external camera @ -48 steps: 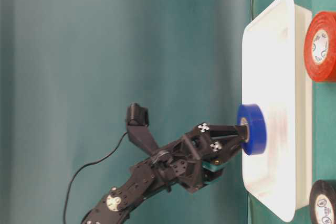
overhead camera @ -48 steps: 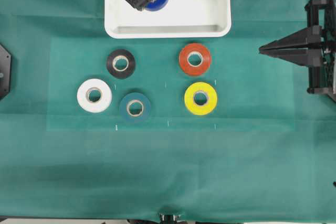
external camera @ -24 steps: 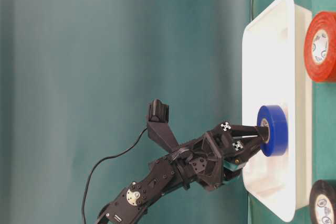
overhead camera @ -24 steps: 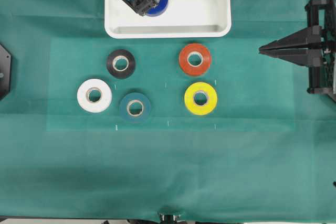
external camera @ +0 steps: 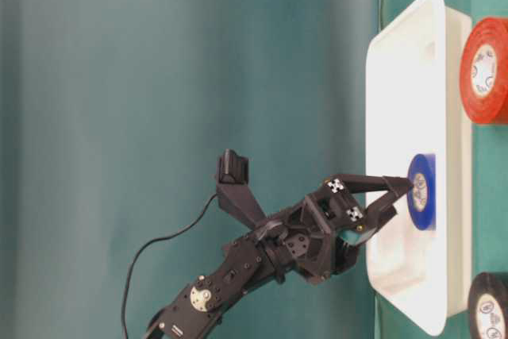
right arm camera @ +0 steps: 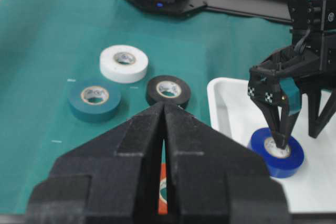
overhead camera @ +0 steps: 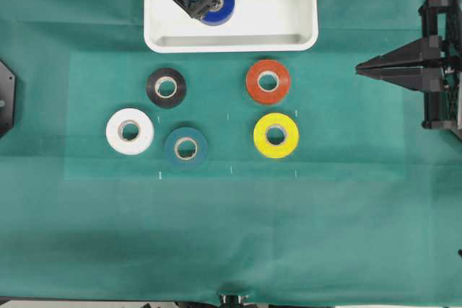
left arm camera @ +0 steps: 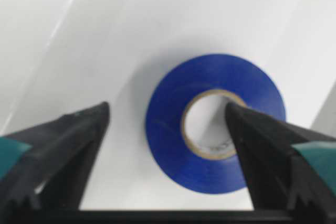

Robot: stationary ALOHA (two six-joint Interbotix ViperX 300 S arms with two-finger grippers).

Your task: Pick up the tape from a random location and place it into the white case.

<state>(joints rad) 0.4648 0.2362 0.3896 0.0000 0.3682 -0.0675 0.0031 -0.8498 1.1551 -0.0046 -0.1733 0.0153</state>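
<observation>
Tape lies flat in the case, left jaws spread over it.

The tape point(overhead camera: 219, 3) rests on the floor of the case point(overhead camera: 289, 5), in its left part. The left gripper point(left arm camera: 168, 124) hangs over the roll with jaws wide apart: one finger point(right arm camera: 277, 124) points down into the core, the other stands outside the roll, and neither squeezes it. The right gripper point(right arm camera: 164, 129) hovers far right, well apart, jaws pressed together and holding nothing. Black, white, teal, red and yellow rolls lie on the green cloth point(overhead camera: 231, 236).
</observation>
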